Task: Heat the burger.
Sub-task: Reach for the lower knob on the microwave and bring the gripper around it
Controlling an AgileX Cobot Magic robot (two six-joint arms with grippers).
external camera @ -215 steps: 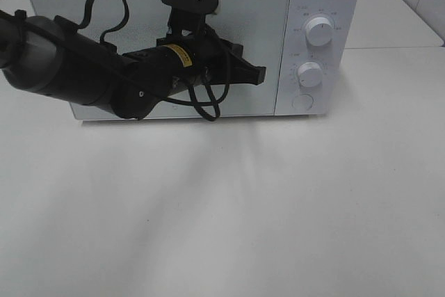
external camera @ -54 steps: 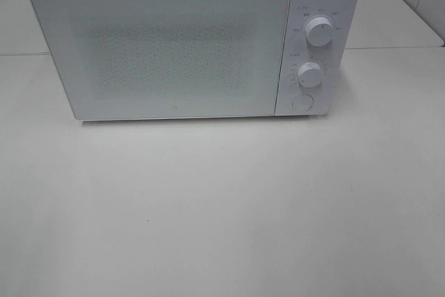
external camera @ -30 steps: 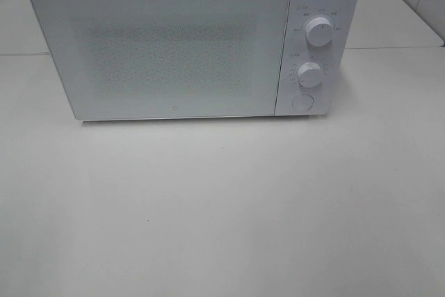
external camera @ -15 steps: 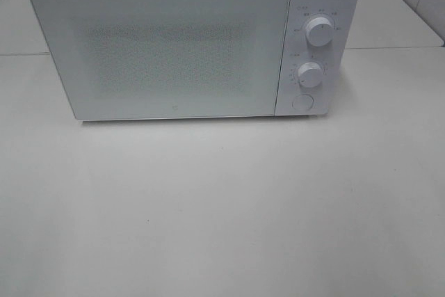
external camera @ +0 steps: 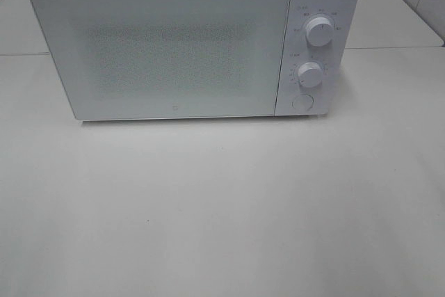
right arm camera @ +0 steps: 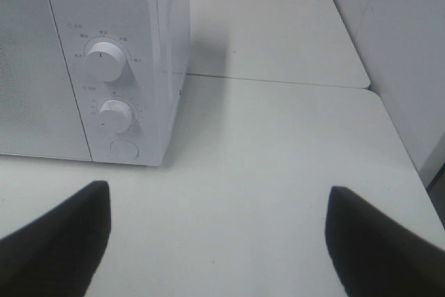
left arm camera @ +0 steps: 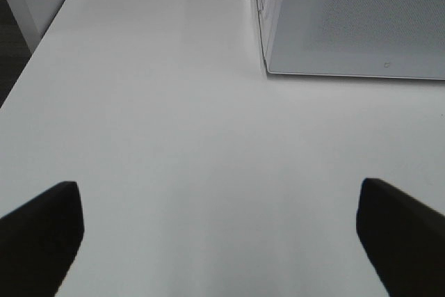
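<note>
From the high camera, a white microwave [external camera: 174,46] is sitting on a pale table [external camera: 222,206] with its door [external camera: 167,50] closed; an upper knob [external camera: 318,31], a lower knob [external camera: 310,74] and a round button [external camera: 302,102] are showing on its right panel. The burger is hidden from every camera, so I cannot tell where it is or how it looks. Only the wrist cameras are showing the grippers. The left wrist camera is showing the left gripper [left arm camera: 222,241] spread wide and empty, near the microwave's front left corner. The right wrist camera is showing the right gripper [right arm camera: 219,241] spread and empty too, facing the microwave's knobs
</note>
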